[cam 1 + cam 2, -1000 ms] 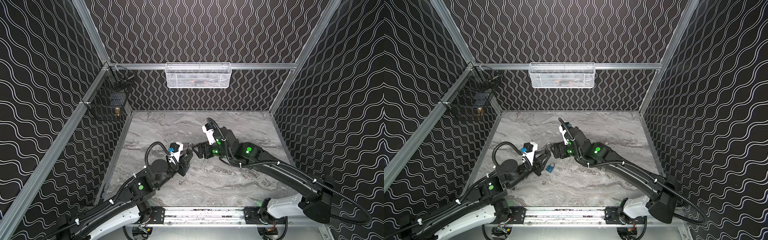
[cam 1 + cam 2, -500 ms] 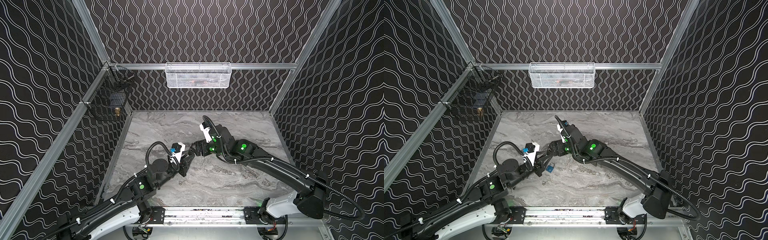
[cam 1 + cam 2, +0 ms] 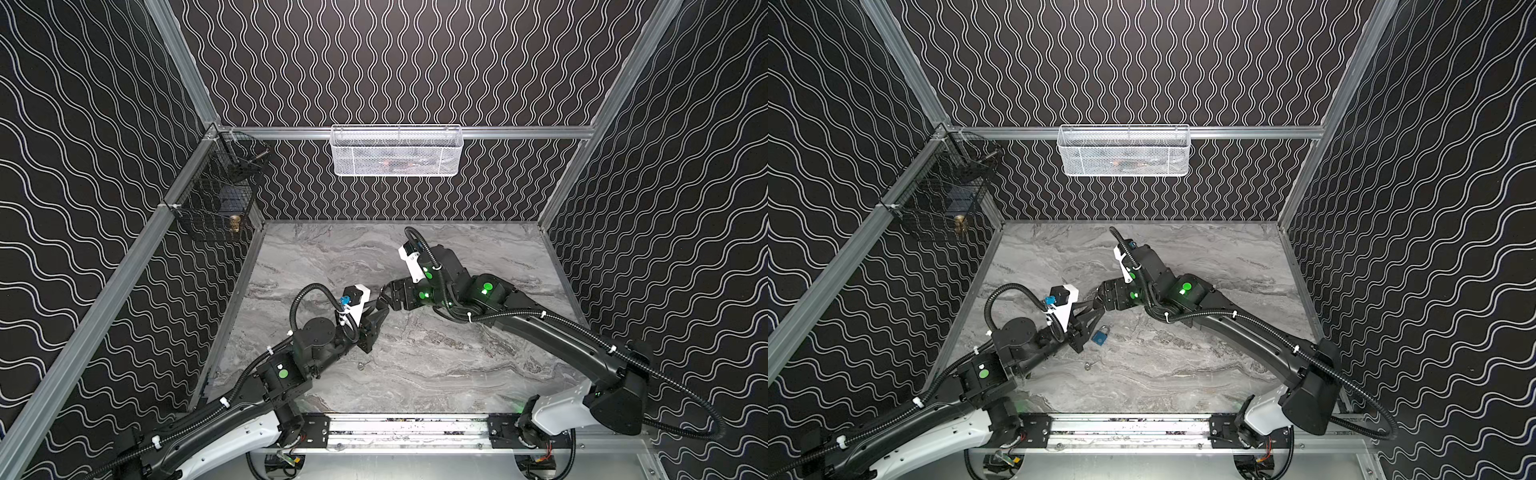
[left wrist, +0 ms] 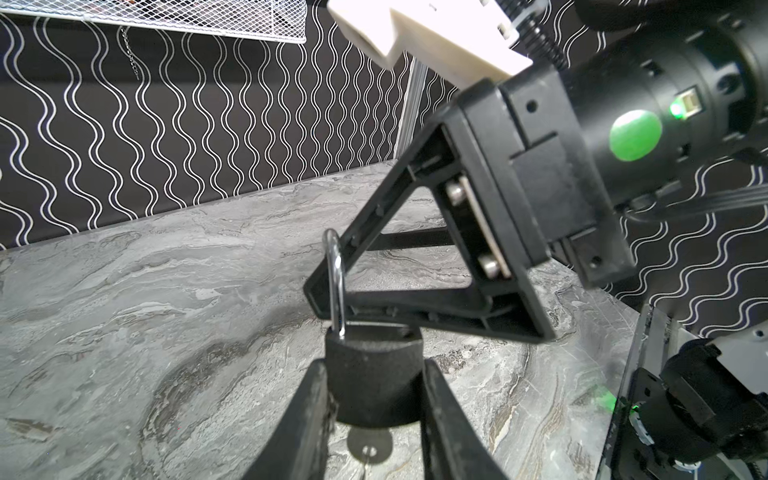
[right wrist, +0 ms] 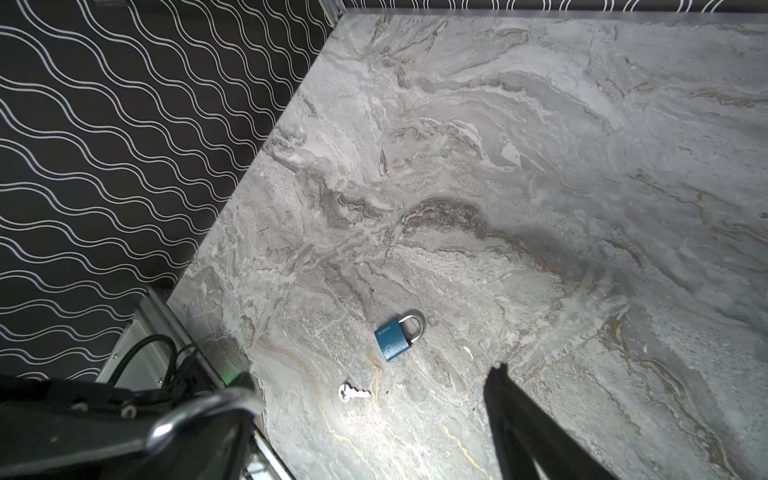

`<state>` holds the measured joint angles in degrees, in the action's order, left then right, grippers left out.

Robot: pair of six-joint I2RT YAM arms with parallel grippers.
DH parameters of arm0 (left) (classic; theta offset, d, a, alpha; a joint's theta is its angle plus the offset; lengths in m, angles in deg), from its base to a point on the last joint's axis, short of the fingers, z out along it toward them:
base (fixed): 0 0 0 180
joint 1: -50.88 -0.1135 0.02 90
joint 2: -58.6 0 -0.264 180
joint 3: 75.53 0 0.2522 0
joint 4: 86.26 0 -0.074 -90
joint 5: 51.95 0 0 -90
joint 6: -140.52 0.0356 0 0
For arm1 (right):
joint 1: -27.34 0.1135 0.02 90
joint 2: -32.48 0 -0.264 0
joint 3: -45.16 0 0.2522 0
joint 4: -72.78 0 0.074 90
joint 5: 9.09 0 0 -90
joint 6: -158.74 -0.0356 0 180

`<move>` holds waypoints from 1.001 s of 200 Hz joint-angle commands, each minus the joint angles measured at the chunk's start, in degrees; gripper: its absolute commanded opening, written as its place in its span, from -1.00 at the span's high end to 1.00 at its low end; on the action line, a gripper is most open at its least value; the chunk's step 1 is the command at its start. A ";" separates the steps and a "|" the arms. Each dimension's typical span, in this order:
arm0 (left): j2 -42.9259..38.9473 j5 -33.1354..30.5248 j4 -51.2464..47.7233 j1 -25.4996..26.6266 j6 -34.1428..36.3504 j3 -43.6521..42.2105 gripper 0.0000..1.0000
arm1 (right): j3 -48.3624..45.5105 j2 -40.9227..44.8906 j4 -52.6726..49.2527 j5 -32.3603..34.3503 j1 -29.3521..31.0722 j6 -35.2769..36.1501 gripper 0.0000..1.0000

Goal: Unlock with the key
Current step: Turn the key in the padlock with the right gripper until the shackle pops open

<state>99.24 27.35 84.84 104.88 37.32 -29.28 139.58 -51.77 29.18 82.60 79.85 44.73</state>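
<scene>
Left wrist: left jaws grip dark padlock (image 4: 372, 386), right jaws open at shackle (image 4: 334, 282); right wrist: blue padlock (image 5: 390, 343), key (image 5: 353, 393) on worktop (image 5: 540, 166)

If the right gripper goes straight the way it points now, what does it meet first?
Probably the shackle of the dark padlock that the left gripper holds; depth is unclear.

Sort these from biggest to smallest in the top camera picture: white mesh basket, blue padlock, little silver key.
1. white mesh basket, by far the largest.
2. blue metal padlock.
3. small silver key, a bit smaller than the padlock.
The basket hangs higher on the wall, but that cannot flip this order.
</scene>
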 commanded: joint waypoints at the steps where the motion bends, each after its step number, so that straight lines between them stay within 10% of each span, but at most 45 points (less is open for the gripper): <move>1: 0.05 0.08 4.13 0.06 1.46 -0.12 1.00 | 1.24 -0.50 -1.27 0.49 -0.13 -0.05 -0.73; 200: 1.78 -2.48 6.83 0.06 0.83 -0.56 1.00 | 3.64 -2.58 -1.59 -3.44 -1.10 -1.22 -0.75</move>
<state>100.66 25.14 88.16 104.95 37.13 -30.39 142.95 -54.44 26.10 81.42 78.71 43.68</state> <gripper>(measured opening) 0.337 0.875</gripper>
